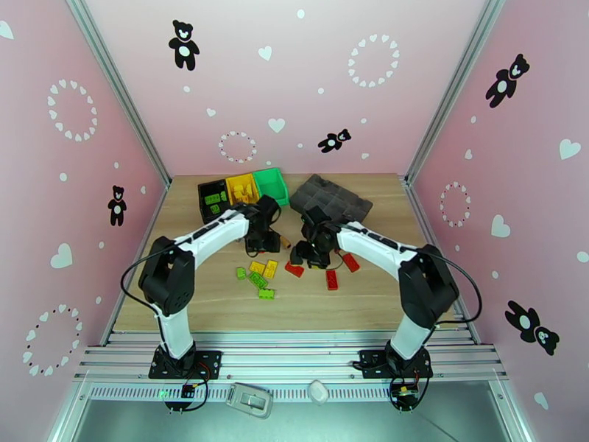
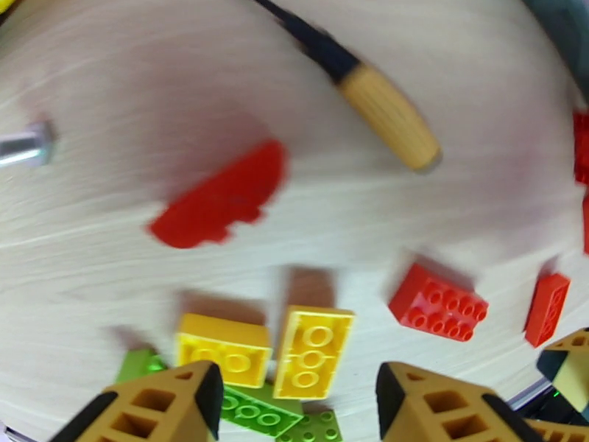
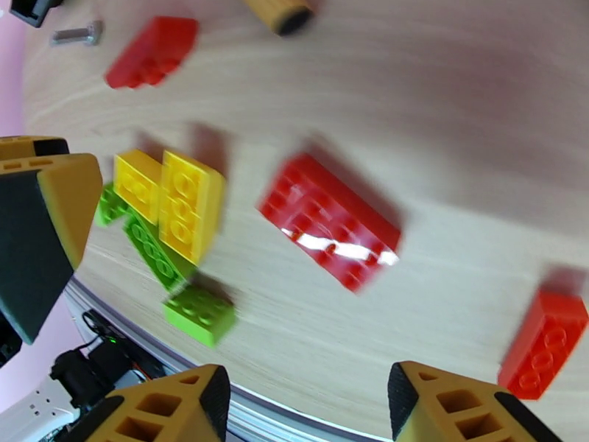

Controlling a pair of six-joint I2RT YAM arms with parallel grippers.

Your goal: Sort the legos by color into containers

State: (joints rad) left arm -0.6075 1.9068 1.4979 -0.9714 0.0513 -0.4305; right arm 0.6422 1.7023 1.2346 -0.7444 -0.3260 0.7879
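Loose legos [image 1: 259, 278] lie mid-table, well short of the containers [image 1: 243, 189] at the far edge. Left gripper [image 2: 298, 392] and right gripper [image 3: 305, 395] hang above them, jaws spread, empty. Open wooden table [image 1: 346, 312] runs to the near edge; pink walls [image 1: 294, 82] enclose it.

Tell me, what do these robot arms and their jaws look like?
Both the left arm and right arm have white links with black joints, black base plates and a thin black cable looping alongside. Their jaws are mustard-yellow, hollow-ribbed wedges with black inner faces.
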